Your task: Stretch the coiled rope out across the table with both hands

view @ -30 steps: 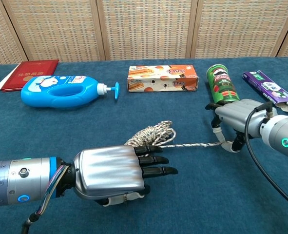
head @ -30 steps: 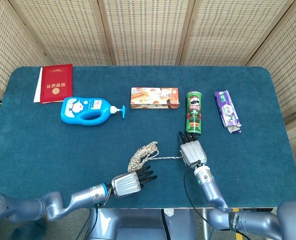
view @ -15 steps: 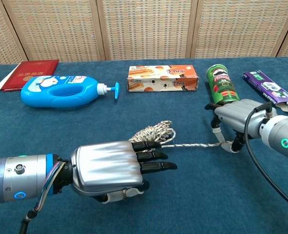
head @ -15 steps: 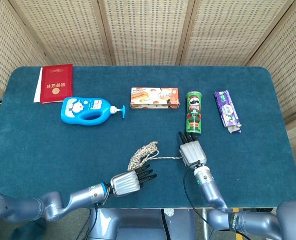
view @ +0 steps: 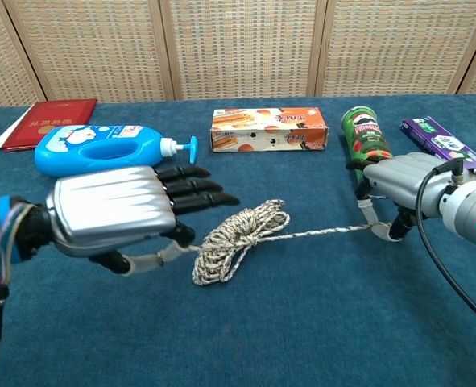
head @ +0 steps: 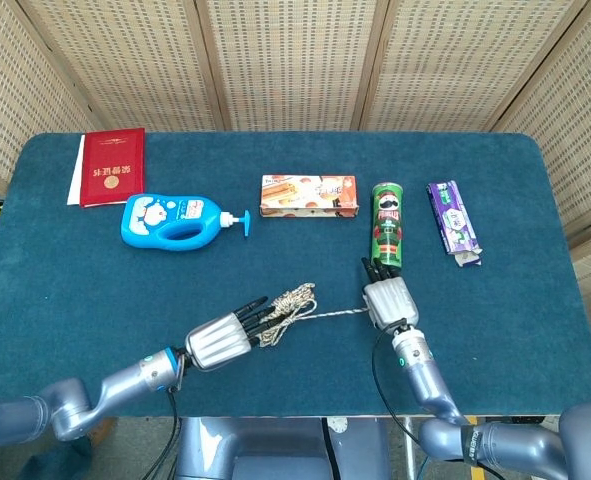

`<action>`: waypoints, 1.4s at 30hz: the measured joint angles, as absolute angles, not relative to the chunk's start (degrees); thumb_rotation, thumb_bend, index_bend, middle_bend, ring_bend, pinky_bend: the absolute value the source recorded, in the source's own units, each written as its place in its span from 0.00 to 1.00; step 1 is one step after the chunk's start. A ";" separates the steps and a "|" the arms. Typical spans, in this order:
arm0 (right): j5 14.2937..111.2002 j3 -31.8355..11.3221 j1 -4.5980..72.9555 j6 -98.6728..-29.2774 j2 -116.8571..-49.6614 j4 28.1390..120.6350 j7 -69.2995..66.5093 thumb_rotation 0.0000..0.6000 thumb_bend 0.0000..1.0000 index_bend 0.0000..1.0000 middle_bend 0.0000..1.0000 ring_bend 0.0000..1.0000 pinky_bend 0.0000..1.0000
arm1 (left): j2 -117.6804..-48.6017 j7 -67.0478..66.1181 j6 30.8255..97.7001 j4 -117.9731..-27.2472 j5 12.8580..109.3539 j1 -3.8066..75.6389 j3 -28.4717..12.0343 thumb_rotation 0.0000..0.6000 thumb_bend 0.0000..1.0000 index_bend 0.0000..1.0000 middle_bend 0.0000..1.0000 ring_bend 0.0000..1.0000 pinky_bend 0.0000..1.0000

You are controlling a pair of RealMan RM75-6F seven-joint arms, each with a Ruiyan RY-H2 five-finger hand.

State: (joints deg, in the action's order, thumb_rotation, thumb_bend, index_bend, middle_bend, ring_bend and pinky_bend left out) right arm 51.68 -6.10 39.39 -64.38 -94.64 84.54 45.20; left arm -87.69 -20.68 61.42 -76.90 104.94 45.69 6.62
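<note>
The rope (view: 242, 239) is seen coiled at the centre of the table (head: 95, 290). One strand is pinched by the right hand (view: 399, 187) at centre right. The left hand (view: 117, 211), fingers spread and the rope's loose end at its thumb tip, is positioned just left of the coil. A capped blue pump bottle (head: 175, 219) is laid at upper left, its contents unseen.

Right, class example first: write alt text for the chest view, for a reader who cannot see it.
A coiled rope lies on a blue table; the right hand holds its pulled-out end, and the left hand reaches in, fingers extended, beside the coil. Behind stand a blue pump bottle, snack box and green can.
</note>
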 measured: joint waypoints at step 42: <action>53.53 -4.51 32.21 -68.99 -85.23 86.48 41.99 1.00 0.43 0.68 0.02 0.00 0.00 | -84.68 6.36 74.43 -48.34 98.00 34.36 5.02 1.00 0.54 0.80 0.00 0.00 0.00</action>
State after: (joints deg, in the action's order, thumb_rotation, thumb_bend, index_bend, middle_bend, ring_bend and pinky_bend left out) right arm 53.53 -4.51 32.21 -68.99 -85.23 86.48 41.99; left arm -84.68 6.36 74.43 -48.34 98.00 34.36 5.02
